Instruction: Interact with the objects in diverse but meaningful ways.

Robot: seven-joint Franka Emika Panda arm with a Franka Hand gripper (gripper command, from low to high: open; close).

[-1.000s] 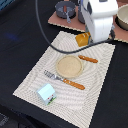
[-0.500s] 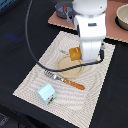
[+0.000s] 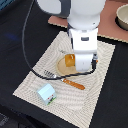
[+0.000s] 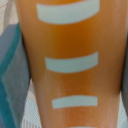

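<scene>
Mostly, the arm's white wrist blocked my exterior view: the gripper (image 3: 75, 59) was down over the tan plate (image 3: 64, 66), fingertips hidden, so I could not tell whether it was spread or pinching. The golden scored bread loaf (image 3: 70, 60) peeked out beneath it, above the plate. At the wrist, that loaf (image 4: 70, 65) filled the frame, orange with three pale curved score marks, blurred. An orange-handled fork (image 3: 67, 80) and pale blue-white carton (image 3: 46, 93) lay on the striped placemat (image 3: 100, 85).
</scene>
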